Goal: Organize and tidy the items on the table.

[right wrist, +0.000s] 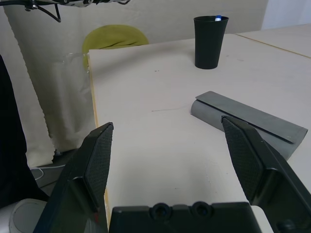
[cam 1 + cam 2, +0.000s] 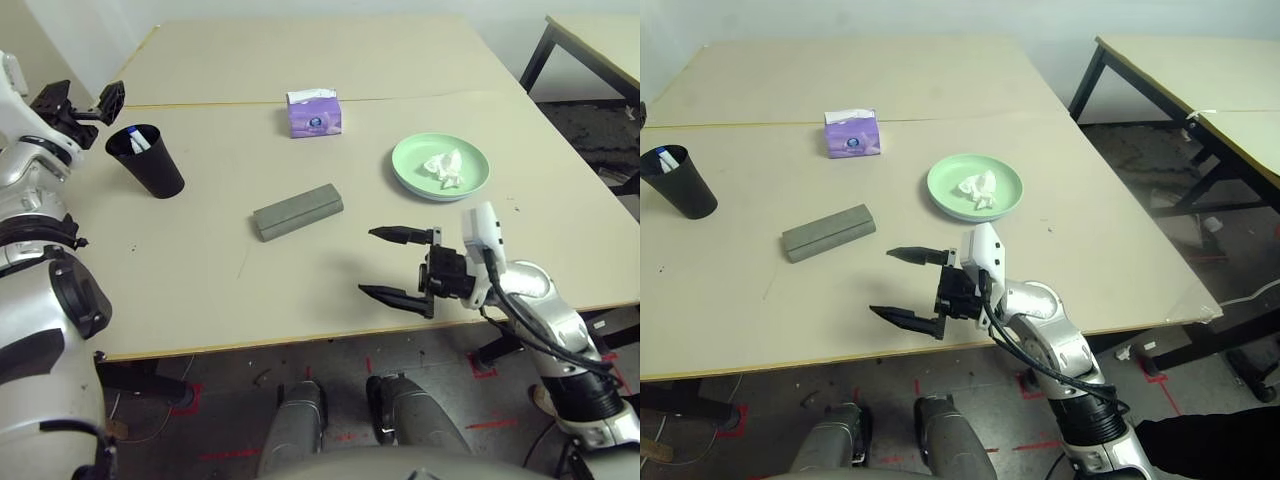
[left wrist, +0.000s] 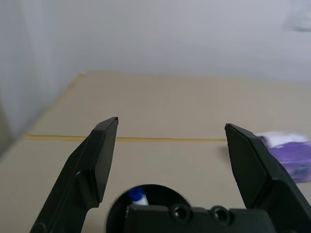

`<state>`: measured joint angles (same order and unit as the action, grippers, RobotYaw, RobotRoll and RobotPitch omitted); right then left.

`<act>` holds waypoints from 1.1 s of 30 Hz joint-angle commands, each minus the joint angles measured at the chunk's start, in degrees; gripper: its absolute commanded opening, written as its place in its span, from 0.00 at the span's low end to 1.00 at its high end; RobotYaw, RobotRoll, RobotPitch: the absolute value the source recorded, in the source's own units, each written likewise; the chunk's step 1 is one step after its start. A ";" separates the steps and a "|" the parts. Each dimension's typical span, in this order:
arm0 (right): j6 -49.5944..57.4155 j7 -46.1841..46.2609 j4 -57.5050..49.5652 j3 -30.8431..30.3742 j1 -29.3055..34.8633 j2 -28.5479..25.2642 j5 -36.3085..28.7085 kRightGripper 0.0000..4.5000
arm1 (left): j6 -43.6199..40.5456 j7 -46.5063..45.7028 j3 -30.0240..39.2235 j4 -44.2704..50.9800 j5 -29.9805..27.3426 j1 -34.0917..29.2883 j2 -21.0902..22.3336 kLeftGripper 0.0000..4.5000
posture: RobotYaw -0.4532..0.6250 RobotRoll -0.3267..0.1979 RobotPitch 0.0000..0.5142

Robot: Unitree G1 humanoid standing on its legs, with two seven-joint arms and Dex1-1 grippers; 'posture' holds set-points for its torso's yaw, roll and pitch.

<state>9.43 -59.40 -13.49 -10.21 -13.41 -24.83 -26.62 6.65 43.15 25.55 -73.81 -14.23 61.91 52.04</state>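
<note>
Hovering just above a black cup (image 2: 147, 160), the left end effector (image 2: 88, 103) has its fingers spread wide with nothing between them; a blue-capped marker (image 2: 137, 140) stands inside the cup directly beneath it. The right end effector (image 2: 400, 265) hangs low over the table (image 2: 200, 290) near its front edge, fingers equally wide apart and empty. Just ahead of its fingertips lies the grey glasses case (image 2: 298, 211). Behind it, off to its wrist side, the green plate (image 2: 441, 167) carries a crumpled tissue (image 2: 444, 167). A purple tissue box (image 2: 314, 113) sits farther back.
</note>
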 commanded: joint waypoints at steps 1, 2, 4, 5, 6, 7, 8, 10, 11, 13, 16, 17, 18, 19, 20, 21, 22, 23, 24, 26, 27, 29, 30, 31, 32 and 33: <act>-0.31 0.30 0.73 1.53 1.23 -0.26 -0.51 1.00 | -3.23 7.40 -0.42 0.66 -0.21 -1.72 3.71 0.99 | 0.33 0.62 0.27; -0.34 0.49 1.02 2.01 1.52 -0.33 -0.61 1.00 | -3.68 8.96 0.16 0.76 -0.71 -2.17 4.87 0.99 | 0.33 0.62 0.28; -0.22 1.16 1.88 3.53 1.95 -0.34 -1.10 1.00 | -5.48 13.33 2.26 0.78 -2.76 -3.54 7.64 0.99 | 0.33 0.62 0.27; 0.08 1.80 2.25 4.53 1.97 -0.21 -1.54 1.00 | -6.51 15.82 2.91 0.91 -3.62 -4.31 8.75 0.99 | 0.33 0.62 0.27; 0.46 2.68 2.69 6.11 1.86 -0.17 -2.22 1.00 | -8.22 18.92 3.35 1.03 -4.30 -5.78 10.29 0.99 | 0.34 0.62 0.28; 0.74 3.33 3.04 7.36 1.82 -0.22 -2.67 1.00 | -9.36 21.25 3.51 1.24 -4.67 -7.08 11.36 0.99 | 0.34 0.62 0.28; 0.91 3.97 3.35 8.70 1.75 -0.52 -3.01 1.00 | -10.23 23.25 3.73 1.49 -5.13 -8.69 12.37 0.99 | 0.35 0.62 0.28; 1.50 6.27 3.96 12.65 1.27 -1.18 -4.18 1.00 | -11.16 24.88 5.16 1.83 -6.46 -12.38 14.19 0.99 | 0.36 0.62 0.29; 1.86 7.54 4.15 14.90 0.87 -1.51 -4.99 1.00 | -11.46 25.13 6.26 2.04 -7.47 -14.16 14.86 0.99 | 0.36 0.62 0.29; 2.68 10.17 4.25 19.42 -0.06 -2.23 -6.77 1.00 | -11.60 24.93 8.59 2.58 -9.46 -17.36 15.56 0.99 | 0.36 0.62 0.29; 3.81 13.75 4.64 26.27 -1.60 -4.13 -9.54 1.00 | -12.21 25.75 11.85 4.15 -12.44 -22.21 15.37 0.99 | 0.36 0.62 0.29; 4.18 14.65 4.72 28.08 -1.91 -4.80 -10.24 1.00 | -12.48 25.93 12.76 4.77 -13.31 -23.60 15.12 0.99 | 0.36 0.62 0.29; 4.82 15.75 4.72 30.03 -2.13 -5.55 -11.10 1.00 | -12.17 25.66 13.68 5.52 -14.05 -25.07 14.68 0.99 | 0.36 0.62 0.30; 5.34 16.78 4.86 31.72 -2.20 -6.19 -11.77 1.00 | -11.85 25.18 14.38 6.22 -14.65 -26.29 14.22 0.99 | 0.36 0.62 0.30; 5.70 17.99 4.95 33.38 -2.02 -6.77 -12.15 1.00 | -11.43 24.55 15.08 6.92 -15.24 -27.52 13.57 0.99 | 0.36 0.62 0.30; 5.98 19.02 4.98 34.68 -1.70 -7.14 -12.38 1.00 | -10.86 23.57 15.72 7.71 -15.71 -28.56 12.86 0.99 | 0.36 0.62 0.31; 6.14 20.01 5.09 35.88 -1.23 -7.37 -12.50 1.00 | -10.21 22.52 16.24 8.46 -16.17 -29.51 12.07 0.99 | 0.36 0.62 0.31; 6.23 20.92 5.20 36.84 -0.73 -7.48 -12.47 1.00 | -9.54 21.55 16.62 9.12 -16.48 -30.32 11.31 0.99 | 0.36 0.62 0.31; 5.96 21.74 5.51 37.81 0.01 -7.47 -12.14 1.00 | -8.81 20.41 16.95 9.96 -16.72 -31.17 10.17 0.99 | 0.36 0.62 0.31; 5.20 23.43 6.32 39.14 1.32 -7.16 -11.15 1.00 | -7.02 18.05 17.27 11.70 -17.02 -32.61 7.83 0.99 | 0.36 0.62 0.31; 4.95 23.98 6.54 39.40 1.67 -7.04 -10.87 1.00 | -6.58 17.28 17.31 12.42 -17.22 -33.09 7.09 0.99 | 0.36 0.62 0.31; 3.80 25.57 8.09 39.22 2.47 -6.06 -9.37 1.00 | -4.77 14.65 17.27 14.41 -17.56 -33.65 4.47 0.99 | 0.36 0.62 0.31; 3.19 26.07 8.79 38.80 2.89 -5.65 -8.45 1.00 | -4.11 13.58 17.25 15.27 -17.81 -33.80 3.29 0.99 | 0.36 0.62 0.31; 2.53 26.55 9.47 38.47 3.23 -5.23 -7.62 1.00 | -3.65 12.72 17.27 16.11 -18.06 -34.00 2.23 0.99 | 0.36 0.62 0.31; 1.61 26.89 10.32 38.24 3.56 -4.73 -6.74 1.00 | -2.90 11.84 17.12 16.91 -18.03 -34.30 1.21 0.99 | 0.36 0.62 0.31; 0.19 27.41 11.56 38.07 4.02 -4.18 -5.37 1.00 | -2.79 11.34 17.00 18.17 -18.28 -34.85 -0.11 0.99 | 0.36 0.62 0.31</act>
<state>11.56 -32.94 -3.85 28.35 -10.44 -29.72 -34.15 2.77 55.71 42.14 -57.46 -31.99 28.36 53.05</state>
